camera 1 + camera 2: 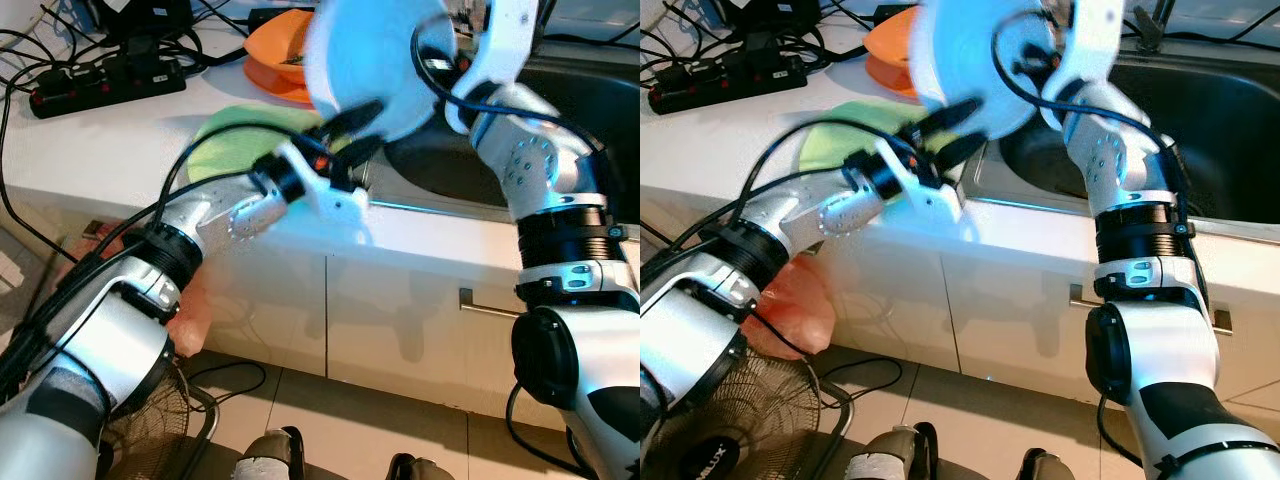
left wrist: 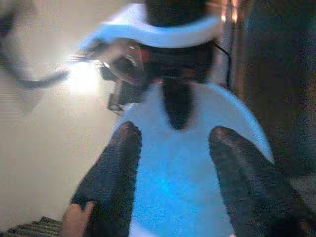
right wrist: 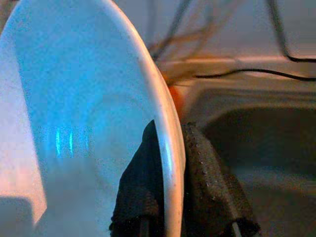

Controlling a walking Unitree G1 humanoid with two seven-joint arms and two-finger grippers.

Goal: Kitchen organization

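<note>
The right end effector [image 3: 165, 197] pinches the rim of a white plate [image 1: 375, 60], held tilted above the sink [image 1: 590, 120] edge. The left end effector [image 1: 350, 130] reaches in front of the plate, fingers spread apart and holding nothing. An orange bowl [image 1: 275, 55] on the surface [image 1: 90, 140] has dark contents I cannot identify.

Head stereo pair looks forward and down over white counter [image 1: 90, 140] toward sink [image 1: 1200, 110], mid range, near-identical scene. Left wrist camera sights along its fingers [image 2: 111, 182], very close, blurred. Right wrist camera close on plate [image 3: 74, 113] rim; plate shared by all views.
</note>
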